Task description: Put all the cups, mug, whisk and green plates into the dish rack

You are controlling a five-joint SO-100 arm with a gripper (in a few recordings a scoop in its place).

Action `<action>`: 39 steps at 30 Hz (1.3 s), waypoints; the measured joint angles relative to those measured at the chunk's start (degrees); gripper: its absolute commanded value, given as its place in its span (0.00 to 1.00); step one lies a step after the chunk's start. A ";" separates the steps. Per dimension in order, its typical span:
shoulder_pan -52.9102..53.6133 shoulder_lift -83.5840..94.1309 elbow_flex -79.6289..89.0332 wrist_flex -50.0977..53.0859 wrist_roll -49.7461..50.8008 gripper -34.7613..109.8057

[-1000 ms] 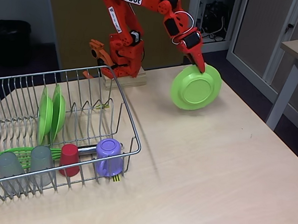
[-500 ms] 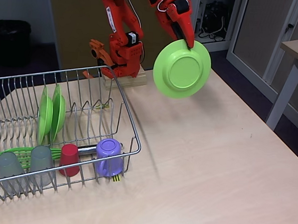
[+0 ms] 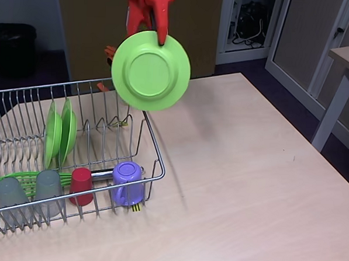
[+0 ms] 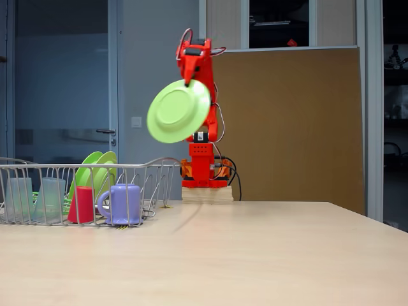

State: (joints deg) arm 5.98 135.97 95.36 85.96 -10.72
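Observation:
My red gripper (image 3: 162, 35) (image 4: 189, 81) is shut on the top rim of a lime-green plate (image 3: 150, 71) (image 4: 178, 111), which hangs high in the air near the right end of the dish rack (image 3: 156, 150) (image 4: 153, 169). Two more green plates (image 3: 60, 131) (image 4: 95, 169) stand upright in the rack. Along the rack's front sit two grey tumblers (image 3: 27, 196) (image 4: 35, 194), a red cup (image 3: 81, 186) (image 4: 80, 205) and a purple mug (image 3: 128, 182) (image 4: 122, 204). The green whisk (image 3: 19, 181) lies behind the tumblers.
The robot base (image 4: 203, 167) stands on a wooden block at the table's far edge. The light wooden tabletop (image 3: 248, 181) spreads to the right of the rack. Another table's leg (image 3: 334, 104) stands at the far right.
The arm has swung the plate up and to the left, from low over the table's right part to high beside the rack's right end.

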 measured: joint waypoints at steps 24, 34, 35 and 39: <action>27.69 -2.99 26.63 -24.61 0.44 0.24; 28.74 -3.43 39.90 -34.89 5.27 0.24; 28.74 -3.87 40.87 -35.95 5.36 0.26; 28.30 -4.13 43.51 -37.88 2.99 0.34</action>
State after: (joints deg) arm 34.28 131.84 138.87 48.08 -7.73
